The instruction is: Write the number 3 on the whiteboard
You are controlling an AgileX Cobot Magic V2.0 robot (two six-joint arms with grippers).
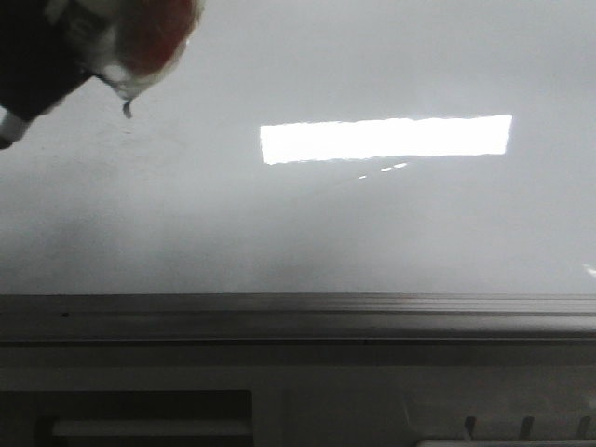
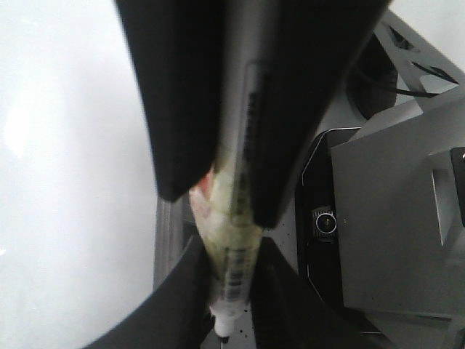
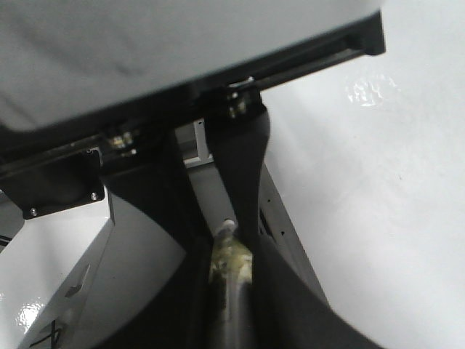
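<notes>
- The whiteboard (image 1: 307, 219) fills most of the front view, glossy and pale grey, with a bright white rectangular light reflection (image 1: 386, 139) across its upper middle.
- A grey metal ledge (image 1: 298, 321) runs along the board's lower edge.
- In the front view's upper left corner sits a blurred dark shape with a reddish patch, a pincer (image 1: 93, 42) I take for the left one; a small dark tip (image 1: 127, 110) hangs below it, close to the board, and whether it touches cannot be told.
- No clear stroke of the number 3 shows on the board; only faint specks lie near that tip.
- In the left wrist view the left pincer (image 2: 229, 207) pinches a marker (image 2: 236, 254), its barrel running between the dark fingers (image 2: 178, 109), with yellowish tape around it and the white end poking out.
- In the right wrist view the right pincer (image 3: 229, 265) is closed on a pale pen-like rod (image 3: 231, 305), taped yellowish, the board pale beside it.
</notes>
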